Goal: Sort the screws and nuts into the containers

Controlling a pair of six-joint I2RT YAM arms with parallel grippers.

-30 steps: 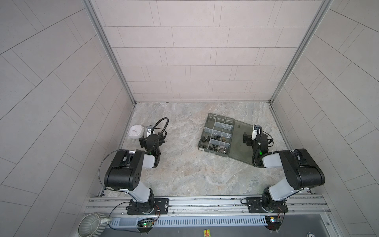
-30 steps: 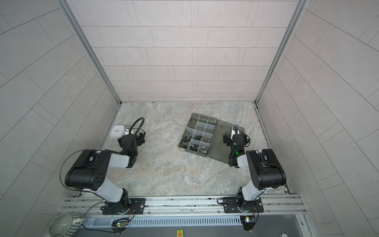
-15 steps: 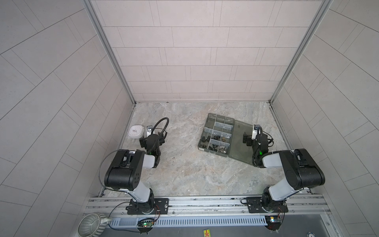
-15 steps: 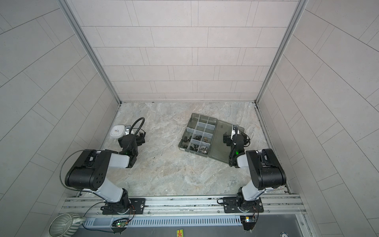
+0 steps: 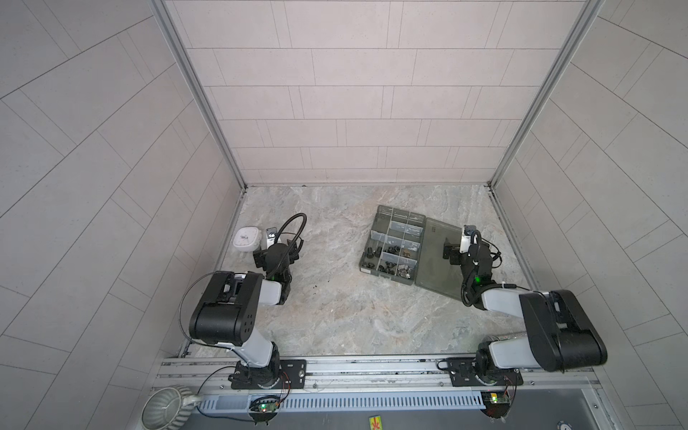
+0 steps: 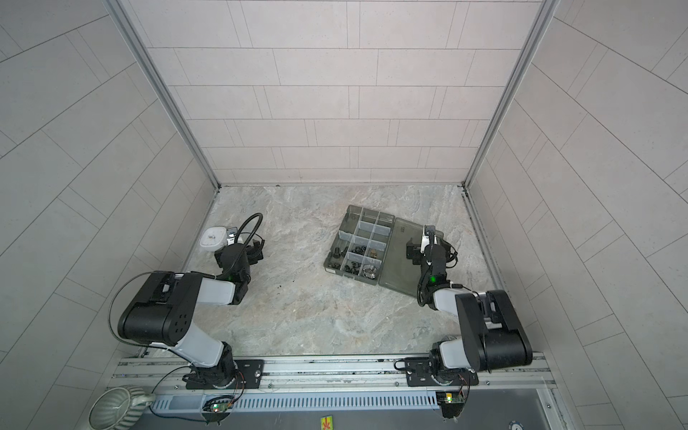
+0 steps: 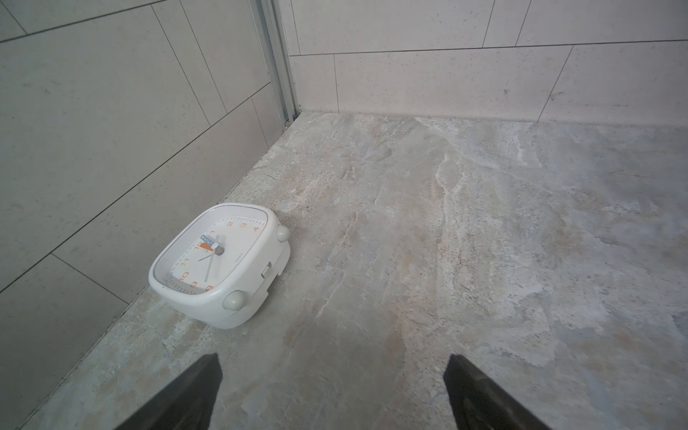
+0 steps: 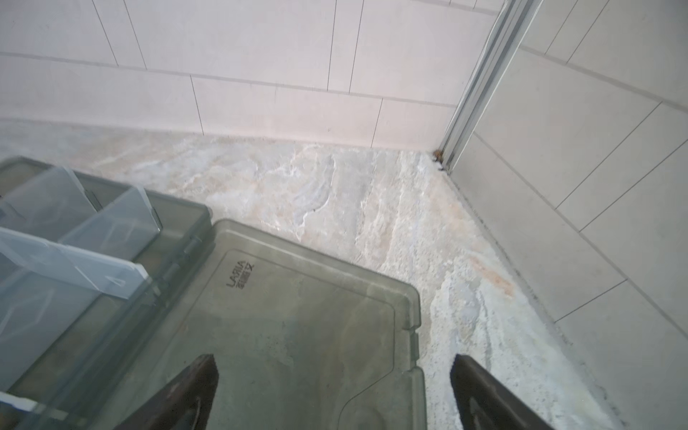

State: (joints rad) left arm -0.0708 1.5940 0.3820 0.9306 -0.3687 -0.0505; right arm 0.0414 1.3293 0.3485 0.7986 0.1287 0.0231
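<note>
Left hand (image 7: 332, 357) and right hand (image 8: 332, 357) gape wide, empty. Screws and nuts (image 5: 387, 266) mostly sit in the containers (image 5: 387, 233), nearer cells. A few dark specks (image 5: 315, 287) on the desk (image 5: 353, 316) look unsorted, so it's nearly done.

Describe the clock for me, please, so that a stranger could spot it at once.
Take the marble table and follow its left edge, along the wall. Just ahead of the left hand lies the clock. Unlike the grey box across the table, it is a white rounded square with orange numerals, face up.
</note>
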